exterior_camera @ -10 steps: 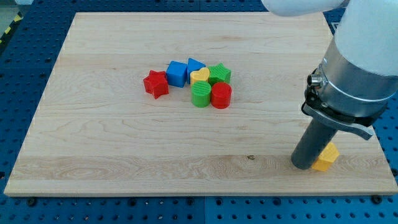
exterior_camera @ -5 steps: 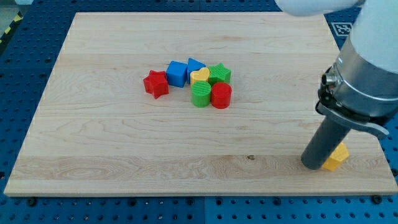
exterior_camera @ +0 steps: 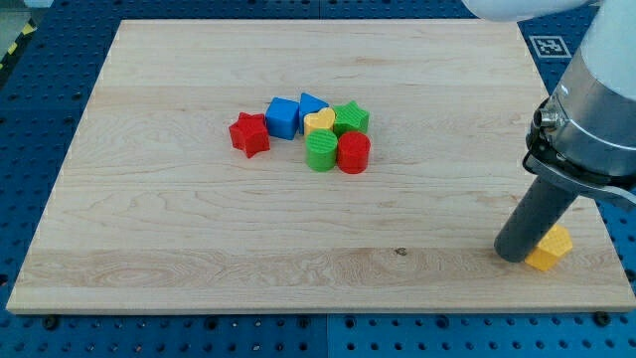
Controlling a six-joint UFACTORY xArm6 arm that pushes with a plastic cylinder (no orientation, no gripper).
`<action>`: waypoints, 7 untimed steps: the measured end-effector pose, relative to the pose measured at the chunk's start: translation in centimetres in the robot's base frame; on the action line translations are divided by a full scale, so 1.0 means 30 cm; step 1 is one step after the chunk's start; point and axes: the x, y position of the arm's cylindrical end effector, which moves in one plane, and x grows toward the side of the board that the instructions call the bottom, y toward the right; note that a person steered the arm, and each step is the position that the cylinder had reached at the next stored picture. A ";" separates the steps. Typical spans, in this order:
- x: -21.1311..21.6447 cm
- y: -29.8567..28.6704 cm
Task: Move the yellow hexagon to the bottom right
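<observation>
In the camera view, my tip (exterior_camera: 516, 257) rests on the bench (exterior_camera: 199, 249) at the lower right of the frame, touching the yellow hexagon (exterior_camera: 550, 248), which lies just to its right near the bench's bottom right corner. There are no jaws, only the rod. The other blocks sit clustered well apart, left of centre.

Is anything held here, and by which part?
Nothing is held. My tip only presses against the yellow hexagon from the view's left side.
</observation>
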 end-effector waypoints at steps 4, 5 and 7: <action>-0.057 0.013; -0.057 0.018; -0.054 0.117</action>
